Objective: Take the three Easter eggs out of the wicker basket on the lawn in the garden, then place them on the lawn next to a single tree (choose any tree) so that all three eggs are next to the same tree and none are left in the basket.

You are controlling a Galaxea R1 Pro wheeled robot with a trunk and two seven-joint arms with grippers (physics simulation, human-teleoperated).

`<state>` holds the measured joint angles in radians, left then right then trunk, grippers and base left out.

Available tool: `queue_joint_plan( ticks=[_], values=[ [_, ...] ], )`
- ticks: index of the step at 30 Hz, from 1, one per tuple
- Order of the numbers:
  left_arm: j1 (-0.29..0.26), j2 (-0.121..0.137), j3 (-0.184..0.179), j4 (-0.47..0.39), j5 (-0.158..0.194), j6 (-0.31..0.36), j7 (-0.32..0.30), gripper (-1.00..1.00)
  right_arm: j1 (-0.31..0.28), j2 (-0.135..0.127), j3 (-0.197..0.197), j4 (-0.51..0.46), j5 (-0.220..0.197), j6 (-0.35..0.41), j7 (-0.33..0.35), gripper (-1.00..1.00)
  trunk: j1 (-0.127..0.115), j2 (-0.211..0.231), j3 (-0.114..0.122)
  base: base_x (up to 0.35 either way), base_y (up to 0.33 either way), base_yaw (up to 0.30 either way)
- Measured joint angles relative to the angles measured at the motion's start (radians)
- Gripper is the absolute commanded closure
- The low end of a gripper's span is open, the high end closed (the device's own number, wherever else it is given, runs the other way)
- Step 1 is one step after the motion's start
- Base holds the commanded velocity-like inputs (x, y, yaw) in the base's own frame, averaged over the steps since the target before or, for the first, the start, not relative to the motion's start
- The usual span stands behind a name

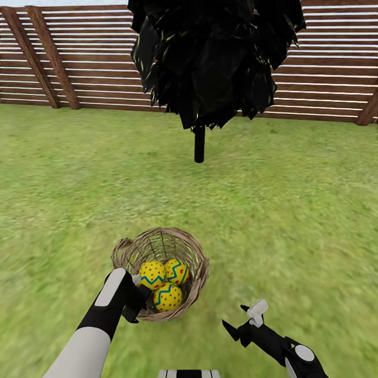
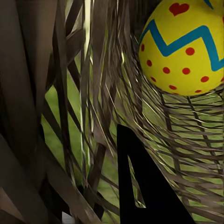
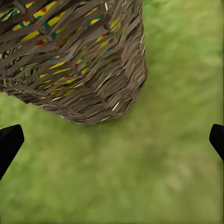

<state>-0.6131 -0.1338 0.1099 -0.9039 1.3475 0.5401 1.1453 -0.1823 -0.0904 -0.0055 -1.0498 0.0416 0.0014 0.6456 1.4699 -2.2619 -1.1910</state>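
Right, L gripper (image 1: 137, 302) sits at the near-left rim of the wicker basket (image 1: 197, 283), black fingers pushed against or into the weave; can't tell from head view or L wrist view if it's released or clenched, or if it's pinching the rim. L wrist view: one black fingertip (image 2: 140, 186) among brown wicker strands, w/ a yellow egg (image 2: 186, 51) close by, blue zigzag and red dots on it, green grass showing thru the weave.

R gripper (image 1: 242, 321) hangs low over the lawn (image 1: 294, 220), to the right of the basket and apart from it, released: in R wrist view its two black fingertips (image 3: 9, 142) sit at opposite edges w/ bare grass between, nothing held. Same view shows the basket's outer wall (image 3: 93, 70) near, yellow, red and blue showing thru the gaps.

All three Easter eggs (image 1: 167, 283) are in the basket, bunched and touching: two side by side at the far side, one nearer the robot. Basket stands upright on the grass, small loop handle at its left rim.

Farther out, a black-trunked tree (image 1: 199, 142) w/ dark blocky leaves stands well beyond the basket, roughly straight ahead. Behind it a brown slatted fence (image 1: 325, 79) runs across the back of the garden.
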Motion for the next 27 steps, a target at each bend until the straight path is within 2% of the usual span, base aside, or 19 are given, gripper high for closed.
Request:
queue_joint_plan(
  ticks=[9, 12, 18, 19, 21, 22, 27],
  values=[
    [0.000, 0.003, 0.000, 0.000, -0.003, 0.001, 0.007, 1.00, 0.000, 0.001, 0.000, 0.003, 0.001, 0.000, -0.001, -1.00, -0.034, 0.063, 0.039, 0.000, 0.000, 0.000],
    [0.000, 0.005, 0.001, 0.000, -0.001, 0.002, 0.016, 1.00, 0.000, 0.003, 0.000, 0.004, 0.002, 0.000, -0.029, -1.00, -0.046, 0.084, 0.050, 0.000, 0.000, 0.000],
    [0.000, -0.002, 0.003, -0.002, 0.000, 0.004, 0.082, 1.00, 0.000, 0.003, 0.001, 0.004, 0.002, 0.001, -0.035, -1.00, -0.069, 0.126, 0.068, 0.000, 0.000, 0.000],
    [0.000, -0.003, 0.003, -0.003, 0.009, 0.003, 0.091, 1.00, 0.000, 0.003, 0.000, 0.004, 0.002, 0.001, -0.036, -1.00, -0.073, 0.133, 0.072, 0.000, 0.000, 0.000],
    [0.000, -0.001, 0.001, -0.003, 0.059, 0.001, 0.101, 1.00, 0.000, 0.003, 0.000, 0.004, 0.002, 0.001, -0.037, -1.00, -0.080, 0.147, 0.078, 0.000, 0.000, 0.000],
    [0.000, -0.001, 0.000, -0.003, 0.068, 0.004, 0.121, 1.00, 0.000, 0.003, 0.000, 0.004, 0.002, 0.001, -0.037, -1.00, -0.084, 0.154, 0.081, 0.000, 0.000, 0.000],
    [0.000, -0.002, -0.001, -0.008, 0.080, 0.001, 0.135, 1.00, 0.000, 0.003, 0.000, 0.002, 0.001, 0.001, -0.037, -1.00, -0.104, 0.189, 0.099, 0.000, 0.000, 0.000]
  ],
)
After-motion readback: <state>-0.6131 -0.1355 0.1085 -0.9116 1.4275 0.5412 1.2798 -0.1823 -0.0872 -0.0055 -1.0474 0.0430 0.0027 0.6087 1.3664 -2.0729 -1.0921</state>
